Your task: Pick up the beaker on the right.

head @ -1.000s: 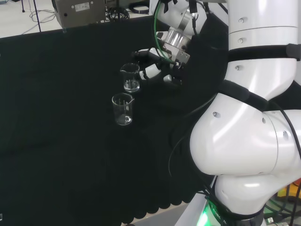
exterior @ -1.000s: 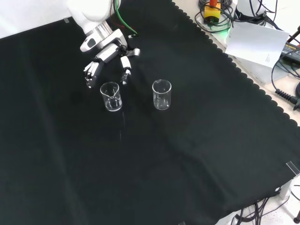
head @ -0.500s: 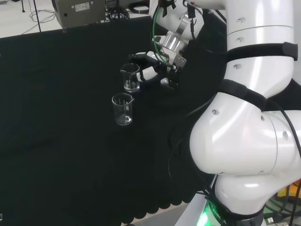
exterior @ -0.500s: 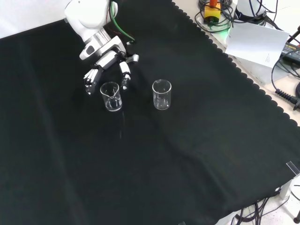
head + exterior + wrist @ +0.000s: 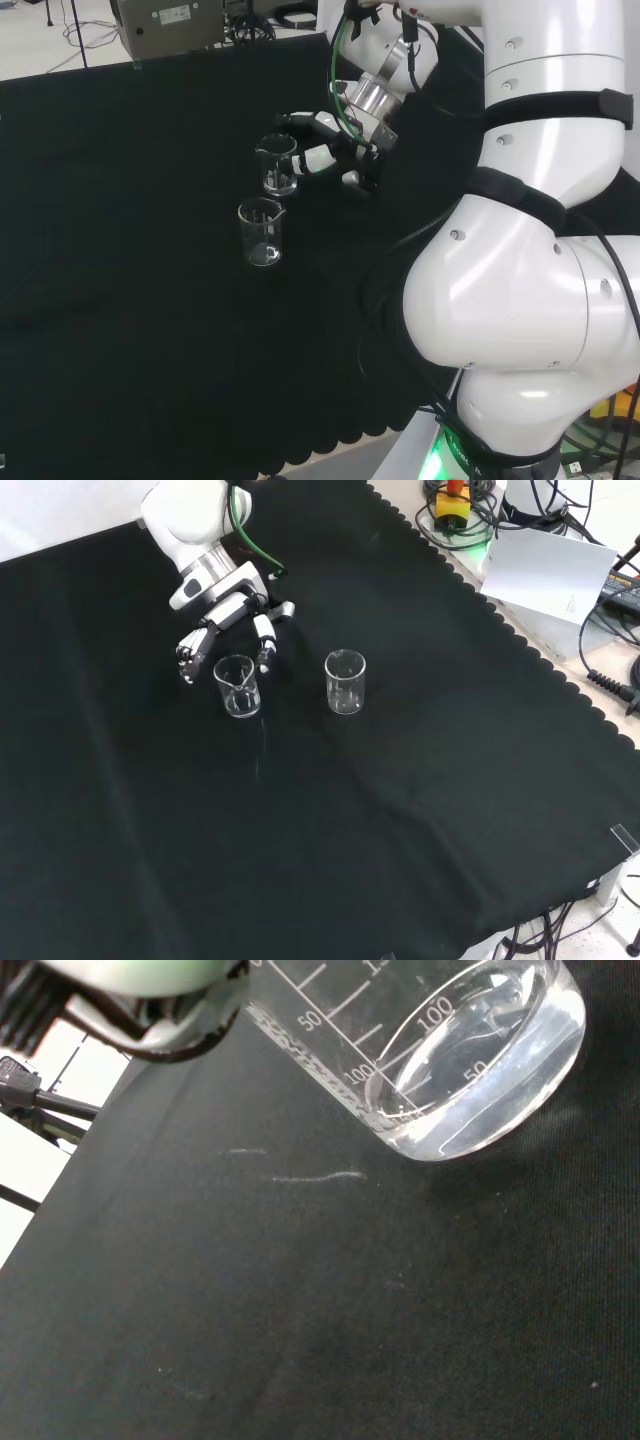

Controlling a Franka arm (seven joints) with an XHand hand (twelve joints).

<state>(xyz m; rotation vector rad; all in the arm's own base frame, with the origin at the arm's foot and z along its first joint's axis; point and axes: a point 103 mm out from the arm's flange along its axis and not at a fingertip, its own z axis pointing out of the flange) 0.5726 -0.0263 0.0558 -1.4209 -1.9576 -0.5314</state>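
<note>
Spread and holding nothing, the hand (image 5: 228, 620) is hanging just behind a clear glass beaker (image 5: 237, 685) in the front view, its fingers (image 5: 187, 652) reaching down past one side of the rim and its thumb (image 5: 265, 645) past the other, with dark cloth showing between them and the glass. In the head view the hand (image 5: 335, 150) is sitting immediately to the right of that beaker (image 5: 278, 163), one white-tipped finger pointing at its wall; whether it is touching cannot be told.

A second beaker (image 5: 345, 681) is standing upright to the right in the front view, well clear of the hand, with open cloth all round it. In the head view this second beaker (image 5: 261, 231) is standing nearer the camera than the first, the two close together but apart. Nothing is lying between the hand and either vessel.

The black cloth (image 5: 400, 810) is covering the bench, its scalloped edge running along the right of the front view, where a white sheet of paper (image 5: 548, 572) and cables are lying off the cloth. A grey box (image 5: 170, 26) is sitting beyond the far edge in the head view.

In the wrist view the near beaker (image 5: 450, 1060) is showing white graduation marks on its wall and a thick clear base resting on the cloth; it is holding a little clear liquid.
</note>
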